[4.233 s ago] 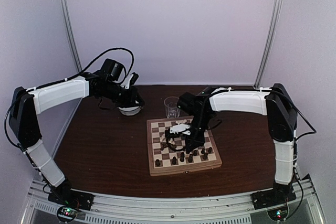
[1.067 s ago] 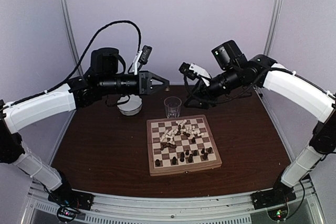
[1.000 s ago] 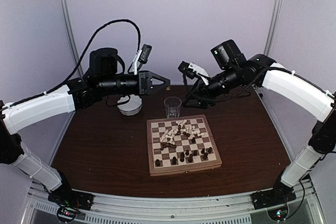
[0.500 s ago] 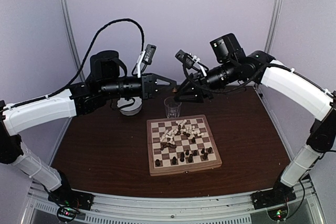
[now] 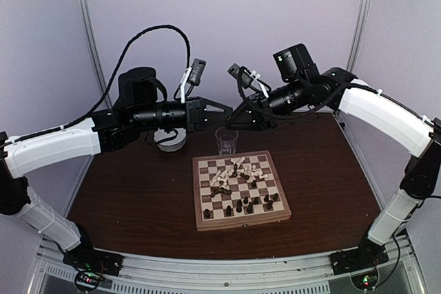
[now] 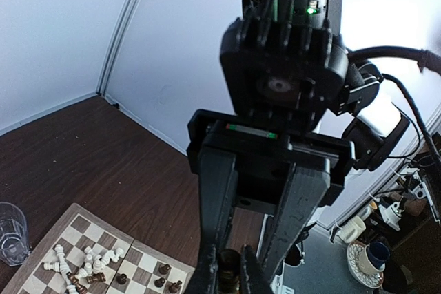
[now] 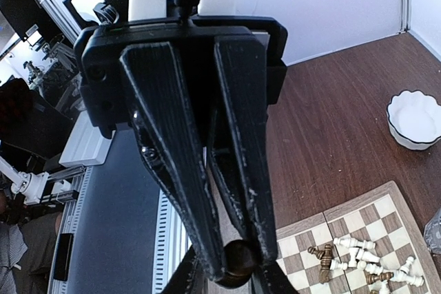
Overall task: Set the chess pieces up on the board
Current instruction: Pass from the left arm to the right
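High beyond the far edge of the board (image 5: 241,222), a dark chess piece (image 7: 238,258) is pinched by the closed left gripper (image 5: 224,109) and flanked head-on by the right gripper (image 5: 244,118), whose hold cannot be told.

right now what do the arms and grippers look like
both arms match: white rounded shells on the left arm and right arm, black joints and wrists. a black cable loops above the left one. the left gripper and right gripper are matte black, each with two long tapering fingers; a green light glows on the right arm's wrist housing.
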Motion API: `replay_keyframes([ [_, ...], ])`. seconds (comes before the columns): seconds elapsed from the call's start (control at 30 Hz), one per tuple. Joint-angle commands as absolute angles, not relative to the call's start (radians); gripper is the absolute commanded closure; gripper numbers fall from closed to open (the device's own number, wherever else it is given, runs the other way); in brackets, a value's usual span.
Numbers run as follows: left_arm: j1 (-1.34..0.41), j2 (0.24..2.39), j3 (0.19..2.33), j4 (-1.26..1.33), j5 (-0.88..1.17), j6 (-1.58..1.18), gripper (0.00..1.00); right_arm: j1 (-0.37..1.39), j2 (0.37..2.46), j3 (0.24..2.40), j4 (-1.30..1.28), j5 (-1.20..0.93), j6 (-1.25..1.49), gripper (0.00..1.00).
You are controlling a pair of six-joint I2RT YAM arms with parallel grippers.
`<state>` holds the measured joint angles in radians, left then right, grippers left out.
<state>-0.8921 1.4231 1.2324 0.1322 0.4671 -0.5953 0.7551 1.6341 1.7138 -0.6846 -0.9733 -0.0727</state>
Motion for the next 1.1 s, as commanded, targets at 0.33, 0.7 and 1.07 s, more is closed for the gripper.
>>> replay_keyframes([
  [0.33, -0.898, 1.4, 1.266, 0.029, 0.428, -0.523, 0.82, 0.759, 1.641, 1.738, -0.717, -0.915, -0.138, 0.99],
  [0.7, -0.899, 1.437, 1.384, -0.25, 0.385, -0.54, 0.74, 0.767, 1.641, 1.727, -0.797, -0.826, -0.254, 0.99],
  [1.07, -0.899, 1.489, 1.417, -0.222, 0.448, -0.584, 0.72, 0.788, 1.644, 1.733, -0.83, -0.804, -0.289, 0.98],
])
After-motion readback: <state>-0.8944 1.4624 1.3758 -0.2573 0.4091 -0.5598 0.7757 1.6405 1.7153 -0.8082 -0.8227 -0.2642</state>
